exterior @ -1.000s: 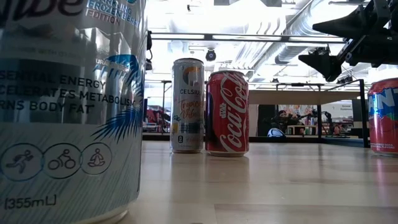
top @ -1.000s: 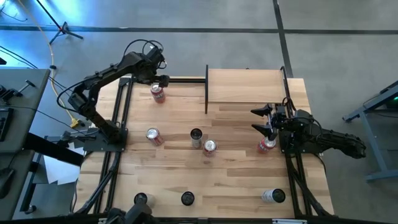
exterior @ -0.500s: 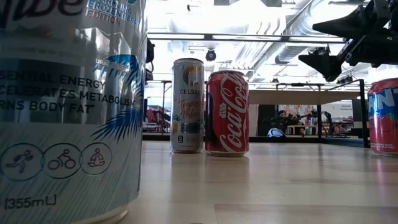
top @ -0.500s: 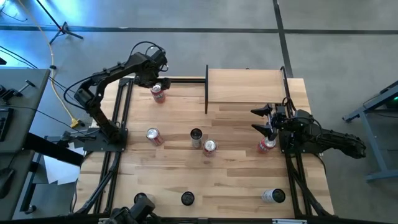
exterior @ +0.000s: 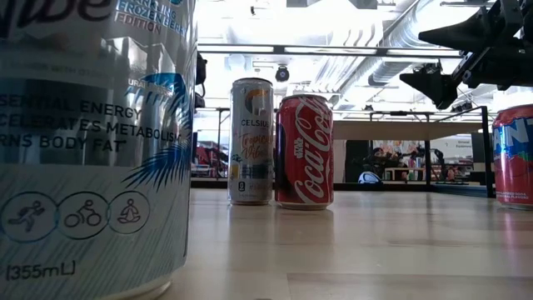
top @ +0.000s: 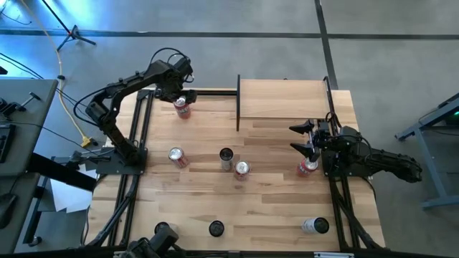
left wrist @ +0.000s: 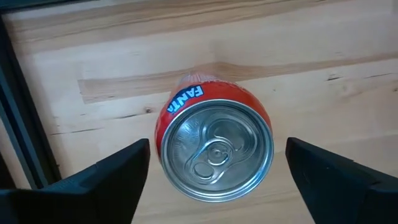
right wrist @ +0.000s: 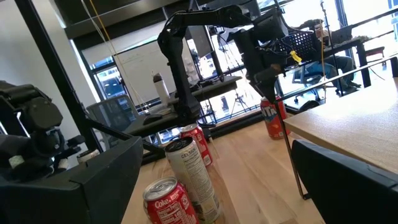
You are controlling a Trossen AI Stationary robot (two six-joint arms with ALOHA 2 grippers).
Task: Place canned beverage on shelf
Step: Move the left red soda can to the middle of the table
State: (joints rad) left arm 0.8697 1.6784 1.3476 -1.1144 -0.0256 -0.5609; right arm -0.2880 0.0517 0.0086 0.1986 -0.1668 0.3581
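Left claw [left wrist: 211, 171] hovering right above the orange Fanta can [top: 182, 107] at about eleven o'clock on the worktop [top: 265, 208], fingers [left wrist: 109, 174] spread wide on either side of the can's silver top, touching nothing. Can standing upright, just beside the worktop's far left edge, well apart from the shelf [top: 283, 99] sitting at about one o'clock. Shelf board lying bare, black upright [top: 238, 102] marking its left end.

Right claw [top: 301, 140] waiting at about three o'clock, fingers [top: 300, 129] gaping open, gripping nothing, hanging above a red can [top: 308, 167] near the right edge.

Standing near the centre: a Coca-Cola can [top: 242, 169] just beside a slim Celsius can [top: 226, 159], another red can [top: 176, 157] off toward nine o'clock. Sitting along the six o'clock edge: a dark-topped can [top: 216, 228], a white can standing upright toward five o'clock.
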